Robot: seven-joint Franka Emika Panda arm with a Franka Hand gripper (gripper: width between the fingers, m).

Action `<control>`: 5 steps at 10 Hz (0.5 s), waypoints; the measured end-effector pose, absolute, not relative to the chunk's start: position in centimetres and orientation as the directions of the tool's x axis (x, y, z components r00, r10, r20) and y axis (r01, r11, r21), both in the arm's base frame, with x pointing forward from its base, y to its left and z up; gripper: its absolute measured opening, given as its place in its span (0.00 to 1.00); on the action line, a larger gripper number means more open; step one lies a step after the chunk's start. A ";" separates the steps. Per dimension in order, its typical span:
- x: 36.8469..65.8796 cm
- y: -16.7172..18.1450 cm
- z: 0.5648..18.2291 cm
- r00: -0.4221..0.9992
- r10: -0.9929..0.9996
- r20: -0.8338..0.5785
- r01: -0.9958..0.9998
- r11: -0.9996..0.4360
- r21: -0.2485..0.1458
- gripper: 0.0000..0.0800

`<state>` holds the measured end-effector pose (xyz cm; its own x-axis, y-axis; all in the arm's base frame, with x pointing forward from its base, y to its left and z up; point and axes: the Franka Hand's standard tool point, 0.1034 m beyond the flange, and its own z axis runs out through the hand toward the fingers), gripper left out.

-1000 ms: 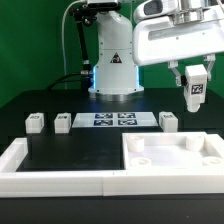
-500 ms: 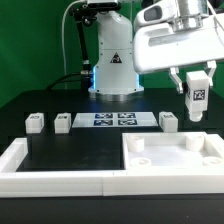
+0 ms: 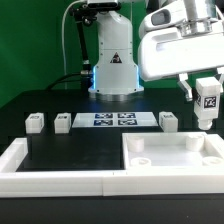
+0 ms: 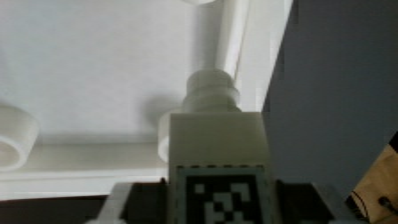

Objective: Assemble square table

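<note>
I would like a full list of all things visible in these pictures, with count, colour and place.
large flat white square plastic table top: one, white, on the black table, exterior view's right.
short chunky loose legs: three, white, tagged, in a row with the marker board.
held leg: one, white, tagged, in the air above the table top.
marker board: one, white, flat.
long rim bars: two visible, white, edging the black table.
robot arm: one, white, behind the marker board.
end effector: one, shut on the held leg.
</note>
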<state>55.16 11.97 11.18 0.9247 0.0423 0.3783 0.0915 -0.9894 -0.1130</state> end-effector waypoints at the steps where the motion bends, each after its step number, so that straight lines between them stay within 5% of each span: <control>1: 55.3 11.8 11.2 0.914 0.038 0.404 0.090 -0.990 -0.109 0.36; 5: 57.6 11.8 10.7 0.877 0.076 0.475 0.131 -0.988 -0.083 0.36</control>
<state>57.58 11.82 10.74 0.8768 0.0763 0.4748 0.1309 -0.9879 -0.0829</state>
